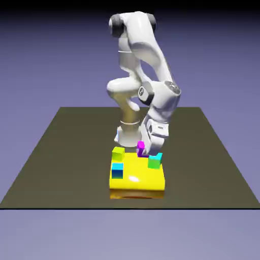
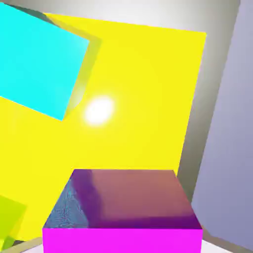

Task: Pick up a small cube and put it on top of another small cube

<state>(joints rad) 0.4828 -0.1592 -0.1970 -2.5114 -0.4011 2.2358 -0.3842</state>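
In the hand view the magenta cube (image 2: 122, 212) fills the bottom edge, large and square to the camera, and the fingertips are hidden behind it; the gripper (image 1: 143, 150) is judged to be pinched on it, since in the exterior view the cube (image 1: 140, 146) sits at the tip of the hand, raised above the yellow block (image 1: 137, 177). The pick-up is thus judged done; the carry and the placing on another cube are left. A cyan-topped cube (image 2: 37, 59) is seen beyond it, off to one side, not below. Two cyan-topped cubes (image 1: 117, 170) (image 1: 155, 160) and a lime cube (image 1: 118, 153) rest on the block. Further out lie the dark table (image 1: 56, 162) and a plain blue-violet backdrop (image 1: 40, 51).
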